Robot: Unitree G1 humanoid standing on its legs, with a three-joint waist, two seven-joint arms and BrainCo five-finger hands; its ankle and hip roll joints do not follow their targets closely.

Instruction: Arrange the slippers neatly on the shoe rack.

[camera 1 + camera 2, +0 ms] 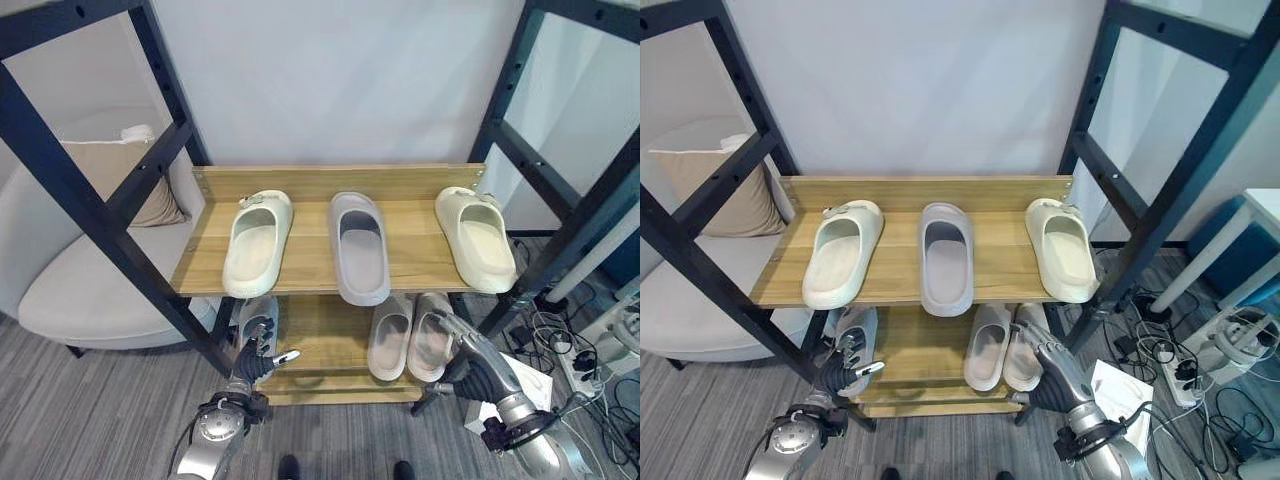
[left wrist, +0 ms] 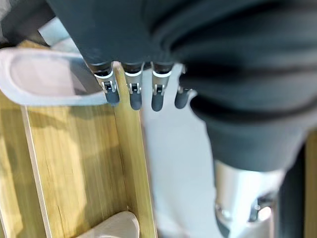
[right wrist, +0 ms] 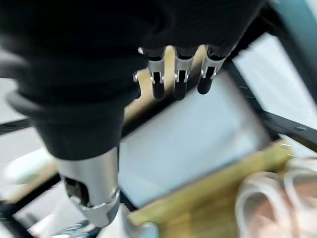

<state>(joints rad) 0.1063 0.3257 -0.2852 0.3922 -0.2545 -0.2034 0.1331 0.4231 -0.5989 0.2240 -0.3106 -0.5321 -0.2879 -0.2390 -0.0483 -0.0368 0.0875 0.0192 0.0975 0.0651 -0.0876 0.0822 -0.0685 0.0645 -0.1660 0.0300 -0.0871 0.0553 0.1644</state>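
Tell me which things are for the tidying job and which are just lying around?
For the job:
cream slippers
grey slipper
pink slippers
rack
left hand
right hand

Just lying around:
chair
cushion
power strip

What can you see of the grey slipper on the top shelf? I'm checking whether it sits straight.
The grey slipper is a single pale grey slide that looks like moulded foam, with a wide band over a closed toe. It lies sole down in the middle of the wooden top shelf, between two cream slippers and apart from both. Its near end overhangs the shelf's front edge. Neither hand touches it.
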